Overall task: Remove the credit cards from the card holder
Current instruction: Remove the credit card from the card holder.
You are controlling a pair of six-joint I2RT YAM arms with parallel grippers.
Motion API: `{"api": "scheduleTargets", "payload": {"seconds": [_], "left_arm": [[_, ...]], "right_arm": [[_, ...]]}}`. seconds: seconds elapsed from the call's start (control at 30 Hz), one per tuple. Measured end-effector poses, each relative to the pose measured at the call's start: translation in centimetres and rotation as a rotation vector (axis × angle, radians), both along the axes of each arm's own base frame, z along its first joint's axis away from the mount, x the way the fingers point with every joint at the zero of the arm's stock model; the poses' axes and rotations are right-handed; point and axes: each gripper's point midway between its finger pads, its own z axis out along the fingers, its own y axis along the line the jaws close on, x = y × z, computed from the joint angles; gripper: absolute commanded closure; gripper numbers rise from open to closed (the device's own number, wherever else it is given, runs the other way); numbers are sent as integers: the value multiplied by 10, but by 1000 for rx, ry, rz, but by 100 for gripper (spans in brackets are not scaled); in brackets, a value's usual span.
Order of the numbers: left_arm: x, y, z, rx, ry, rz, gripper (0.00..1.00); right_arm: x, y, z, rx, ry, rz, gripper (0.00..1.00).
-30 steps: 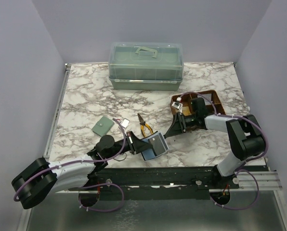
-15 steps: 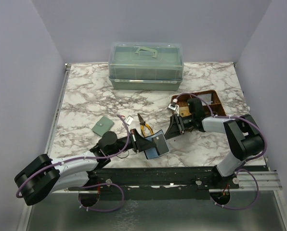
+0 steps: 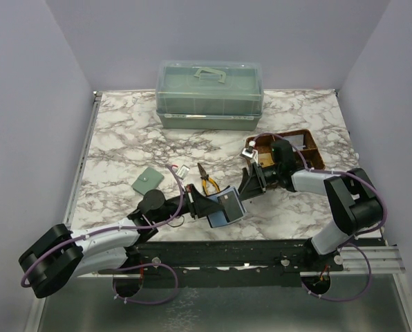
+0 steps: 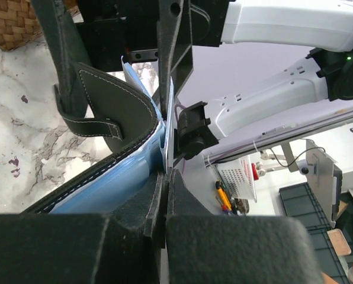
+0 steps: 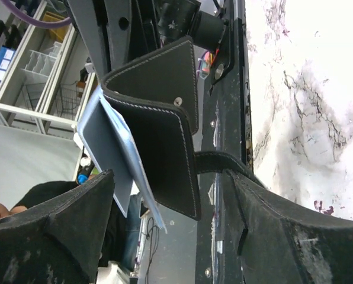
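Near the front edge of the marble table [image 3: 123,142], the card holder [image 3: 225,209] was held up roughly flat and folded open. Its blue-grey lining faced upward, and what looked like a grey credit card [image 3: 228,201] sat in its pocket, so the task appeared not yet done for that card. The left gripper [image 3: 204,205] was clamped tight on the holder's left edge, apparently to steady it and present the open side to the other arm. Its wrist camera showed the black flap hanging loose beside the pinched seam. The right gripper [image 3: 251,182] faced the holder from the opposite side with its jaws spread wide and nothing in them. From its own camera the wallet stood squarely between the two fingers, a position that seemed chosen for closing on the card's exposed edge and drawing it out. Whether more than one card remained inside could not be told. Just behind the pair lay yellow-handled pliers [image 3: 207,183], and a sage-green wallet [image 3: 147,182] sat farther left. A brown tray [image 3: 310,138] stood behind the right arm, and a lidded green box [image 3: 209,93] at the far side.
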Motion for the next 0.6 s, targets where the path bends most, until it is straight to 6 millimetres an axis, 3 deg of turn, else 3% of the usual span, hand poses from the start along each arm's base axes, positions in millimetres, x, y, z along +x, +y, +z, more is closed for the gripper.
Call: {"api": "scheduleTargets", "payload": {"seconds": [0.4, 0.6], "left_arm": [[-1, 1, 6, -17, -13, -3, 100], [1, -4, 4, -10, -7, -14, 100]], "right_arm": [[-3, 2, 2, -5, 41, 19, 24], [-10, 6, 4, -5, 46, 46, 36]]}}
